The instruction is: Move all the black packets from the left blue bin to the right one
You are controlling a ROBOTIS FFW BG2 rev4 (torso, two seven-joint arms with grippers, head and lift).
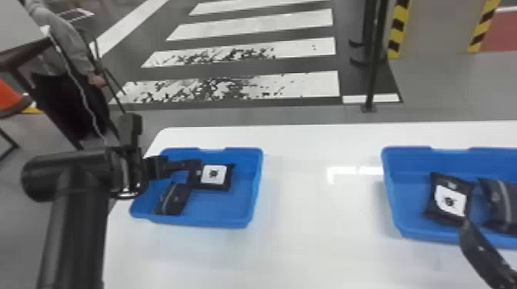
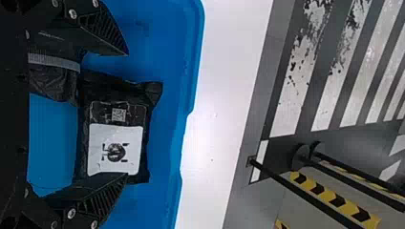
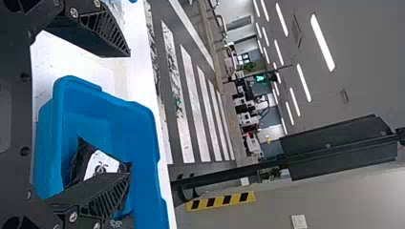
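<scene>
My left gripper (image 1: 188,166) is over the left blue bin (image 1: 215,222), beside a black packet with a white label (image 1: 213,175). In the left wrist view the gripper (image 2: 126,114) stands open, its fingers at opposite ends of that packet (image 2: 114,148). A second black packet (image 1: 175,200) lies nearer the bin's front left corner. The right blue bin (image 1: 434,235) holds a labelled black packet (image 1: 449,200) and another dark packet (image 1: 500,203). At its front edge is my right gripper (image 1: 467,230); in the right wrist view that gripper (image 3: 129,114) is open, with nothing between its fingers.
Both bins stand on a white table (image 1: 319,215), with a wide stretch of tabletop between them. Beyond the far edge, a dark post (image 1: 373,69) rises from the floor. A person stands behind the table at the far left.
</scene>
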